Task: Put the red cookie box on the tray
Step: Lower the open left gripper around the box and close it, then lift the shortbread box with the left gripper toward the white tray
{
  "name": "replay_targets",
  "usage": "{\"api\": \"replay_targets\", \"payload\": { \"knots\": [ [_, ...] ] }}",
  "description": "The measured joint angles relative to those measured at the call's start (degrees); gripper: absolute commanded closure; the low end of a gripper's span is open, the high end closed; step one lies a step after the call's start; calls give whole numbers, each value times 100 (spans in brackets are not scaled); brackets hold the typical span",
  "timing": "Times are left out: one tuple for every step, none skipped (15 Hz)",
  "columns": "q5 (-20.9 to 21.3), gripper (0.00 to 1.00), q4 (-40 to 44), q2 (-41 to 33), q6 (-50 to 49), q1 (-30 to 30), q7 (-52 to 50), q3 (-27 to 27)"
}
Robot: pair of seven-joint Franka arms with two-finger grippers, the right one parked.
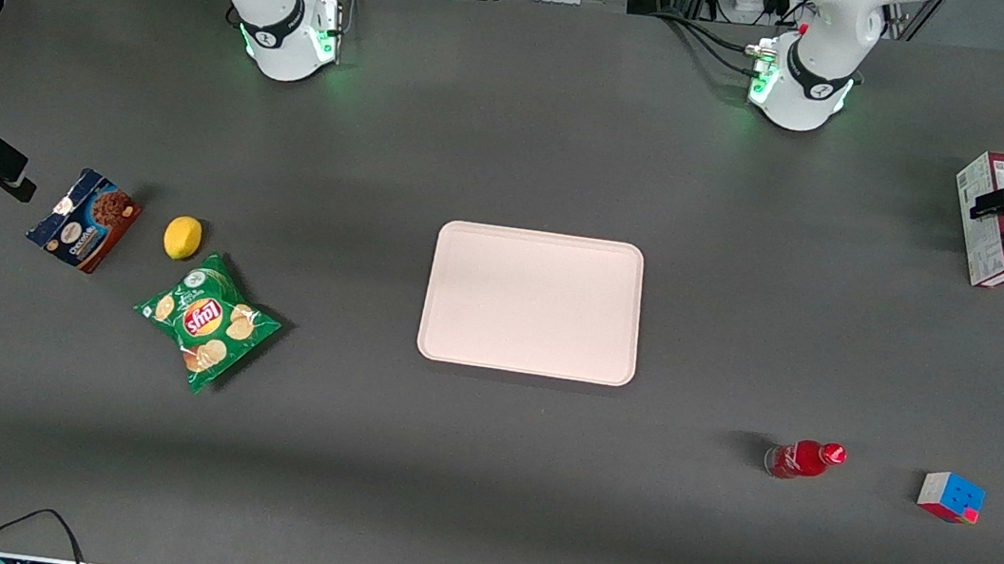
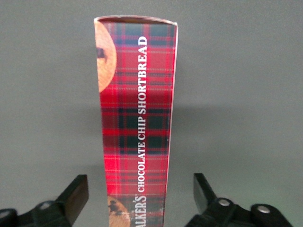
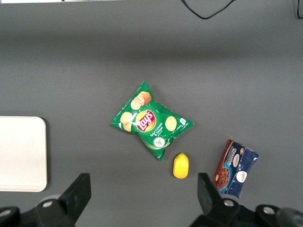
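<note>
**Reaching for the box, grasp not yet made**

The red box [image 1: 992, 221] stands on its long edge far out at the working arm's end of the table, well apart from the tray [image 1: 533, 302], which lies flat in the middle with nothing on it. The gripper [image 2: 141, 198] hangs over the box with its fingers [image 2: 75, 195] spread apart, one on either side of the narrow plaid face [image 2: 137, 118], neither touching the carton. I judge this to be the approach just ahead of the pinch. The next move calls for lowering a little, closing squarely across the thin walls, lifting, and then a long carry to the tray.
</note>
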Motion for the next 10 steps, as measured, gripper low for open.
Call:
{"api": "replay_targets", "payload": {
  "knots": [
    [-2,32,-2,0,2,-4,-14,0],
    [-5,42,-3,0,1,-10,-51,0],
    [-6,52,-4,0,1,-17,-92,-1],
    [-6,59,-5,0,1,-25,-128,-1],
    [-7,64,-6,0,1,-29,-142,-2],
    [-7,67,-5,0,1,-30,-146,-1],
    [-7,69,-6,0,1,-30,-146,-2],
    [-7,69,-6,0,1,-31,-146,-2],
    [-7,69,-6,0,1,-31,-146,-2],
    [-7,69,-6,0,1,-33,-146,-2]
  ]
}}
